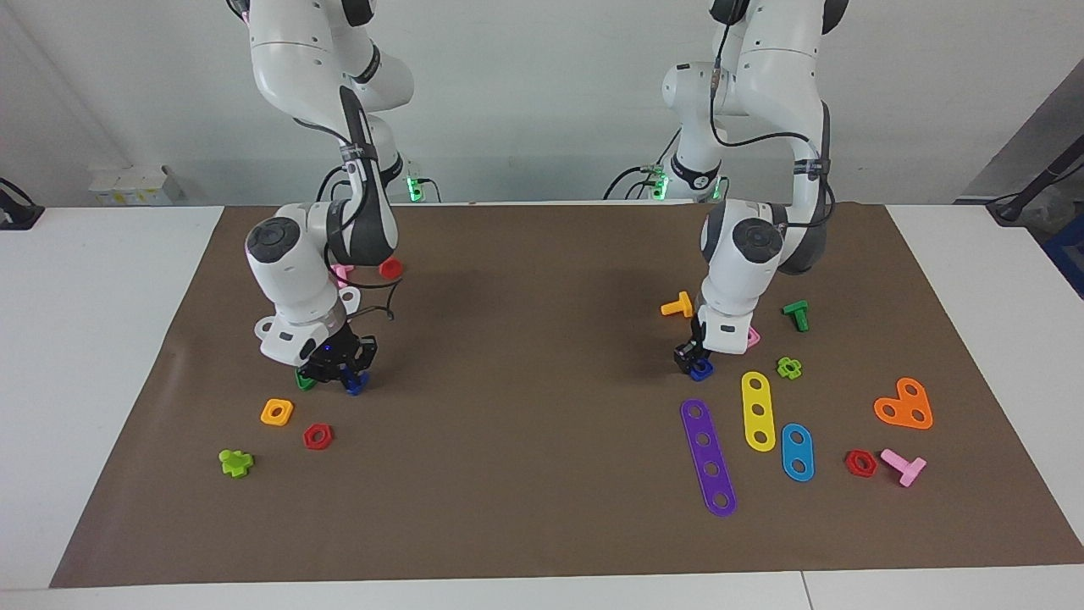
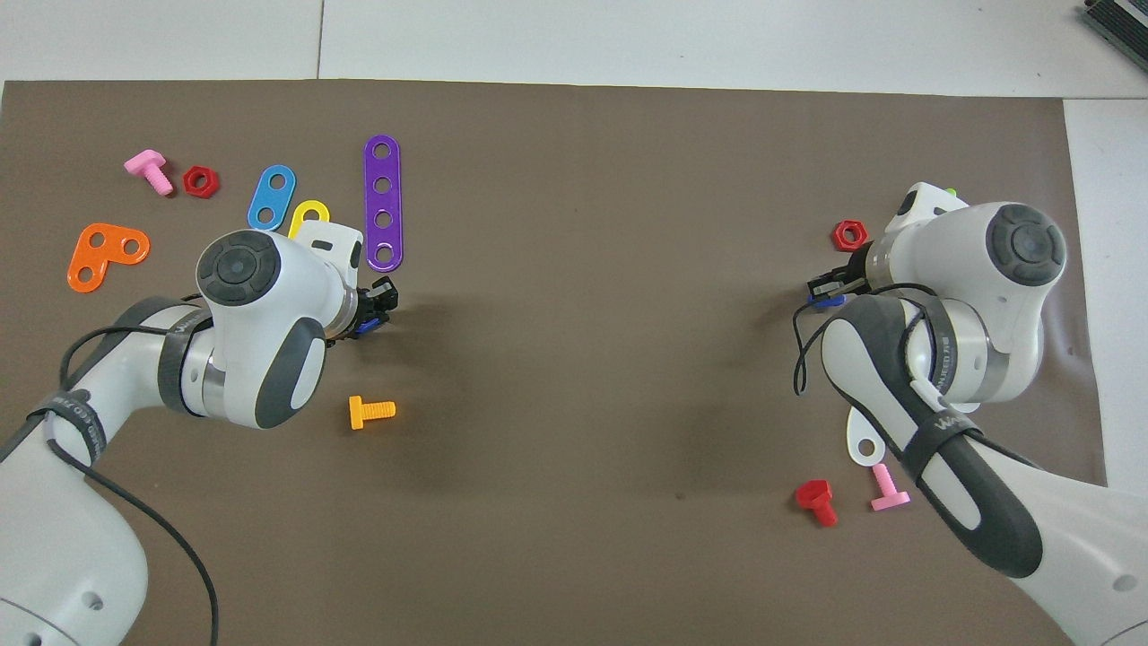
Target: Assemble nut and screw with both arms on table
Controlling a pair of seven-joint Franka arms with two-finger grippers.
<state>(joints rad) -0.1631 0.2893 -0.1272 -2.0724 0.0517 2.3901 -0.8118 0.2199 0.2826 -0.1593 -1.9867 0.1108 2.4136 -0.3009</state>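
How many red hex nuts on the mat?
2. One red hex nut lies beside the orange-yellow nut, toward the right arm's end; the other beside the pink bolt, toward the left arm's. More may be hidden.

The nut (image 1: pixel 700 368) lies toward the left arm's end of the table (image 1: pixel 525 474), just nearer the robots than the long strip (image 1: pixel 708 457). The screw (image 1: pixel 355 383) is toward the right arm's end, beside a triangular nut (image 1: pixel 304 380). They are well apart, the nut on the mat (image 1: pixel 542 339) and the screw held up off it by the right gripper.
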